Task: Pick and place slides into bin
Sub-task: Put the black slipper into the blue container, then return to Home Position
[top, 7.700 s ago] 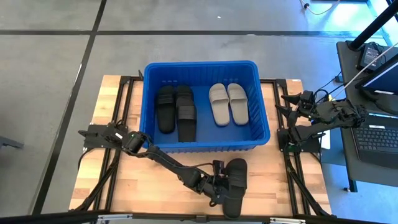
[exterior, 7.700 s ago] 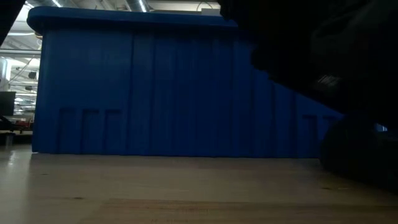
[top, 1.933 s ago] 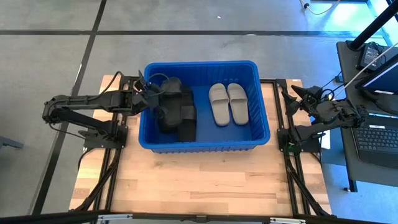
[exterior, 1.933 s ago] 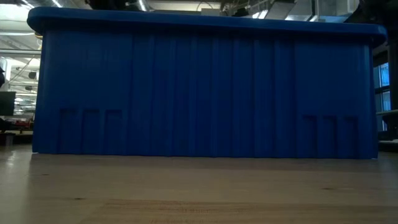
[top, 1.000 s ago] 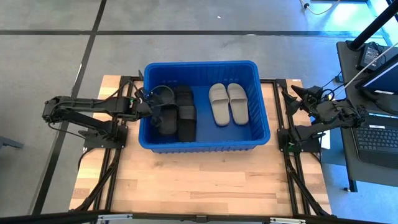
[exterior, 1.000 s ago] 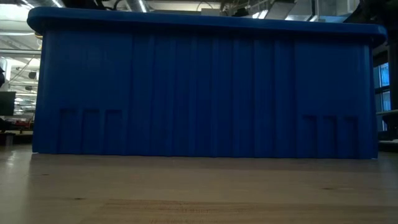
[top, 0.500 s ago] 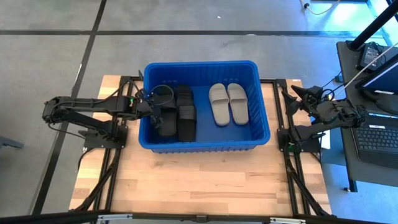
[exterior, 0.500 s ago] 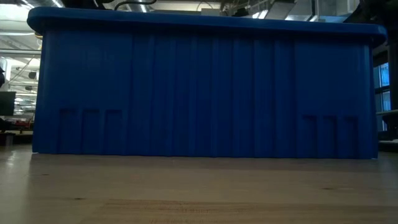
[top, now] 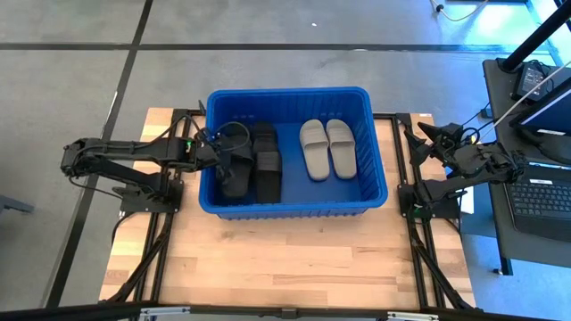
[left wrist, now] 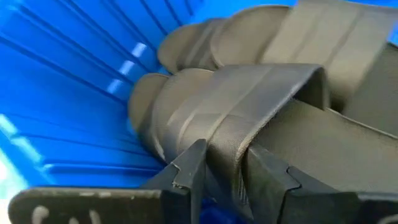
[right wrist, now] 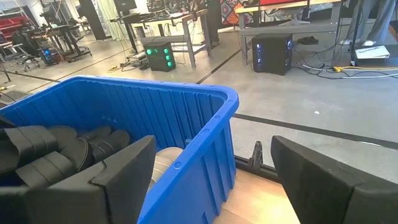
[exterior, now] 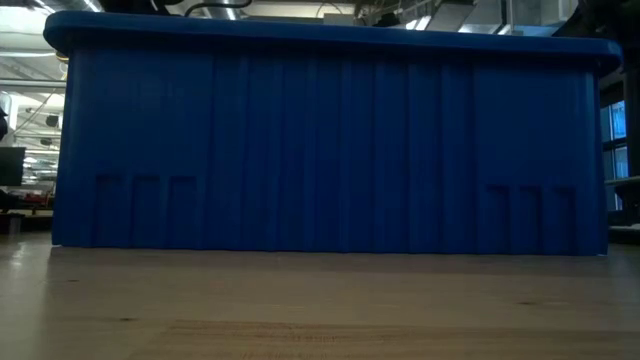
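Note:
The blue bin stands at the middle of the table and fills the low view. Inside it, black slides lie on the left and two light grey slides on the right. My left gripper reaches over the bin's left rim. It is part open, with its fingers on either side of a black slide's strap edge. This slide lies beside the bin's left wall. My right gripper waits open past the bin's right side, with nothing between its fingers. My left gripper has the free edge of the black slide's strap between its two fingers, which come down at a slant from the table's left. The fingers touch the strap. The slide lies in the bin among the other black slides.
Bare wooden tabletop stretches on the near side of the bin. Black frame rails run along both sides of the table. A desk with a laptop stands off the right edge, behind my right arm.

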`<action>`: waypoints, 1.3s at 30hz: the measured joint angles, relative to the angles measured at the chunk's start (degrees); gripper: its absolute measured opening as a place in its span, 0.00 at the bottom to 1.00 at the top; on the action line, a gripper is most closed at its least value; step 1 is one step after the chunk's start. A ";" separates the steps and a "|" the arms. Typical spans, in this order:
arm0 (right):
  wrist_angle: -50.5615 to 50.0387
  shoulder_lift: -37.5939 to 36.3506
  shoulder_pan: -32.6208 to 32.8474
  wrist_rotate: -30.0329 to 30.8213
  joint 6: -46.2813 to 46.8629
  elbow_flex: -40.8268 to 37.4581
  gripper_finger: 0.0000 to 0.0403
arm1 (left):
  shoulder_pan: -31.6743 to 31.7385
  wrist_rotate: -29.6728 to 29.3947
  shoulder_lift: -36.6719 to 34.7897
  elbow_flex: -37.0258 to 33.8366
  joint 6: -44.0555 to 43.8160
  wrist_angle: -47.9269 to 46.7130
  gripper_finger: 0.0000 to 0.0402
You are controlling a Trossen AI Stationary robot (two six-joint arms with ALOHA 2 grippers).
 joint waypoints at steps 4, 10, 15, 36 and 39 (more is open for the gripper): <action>-0.02 0.00 0.00 0.00 -0.03 0.00 0.79 | -0.02 3.92 0.00 0.00 -0.12 -0.11 0.23; -0.42 0.00 0.00 0.00 -0.05 0.00 0.79 | -0.02 5.48 0.00 0.00 -2.78 -0.04 0.24; -0.44 0.00 0.00 0.00 -0.05 0.00 0.79 | 0.00 8.45 0.00 0.04 -3.13 0.22 0.25; -0.46 0.00 0.01 0.00 -0.27 -0.01 0.79 | 0.42 16.50 0.02 5.44 -6.00 2.51 0.45; -0.46 0.00 0.00 0.00 -0.24 -0.01 0.79 | 1.20 14.18 0.00 7.08 -5.97 3.88 0.45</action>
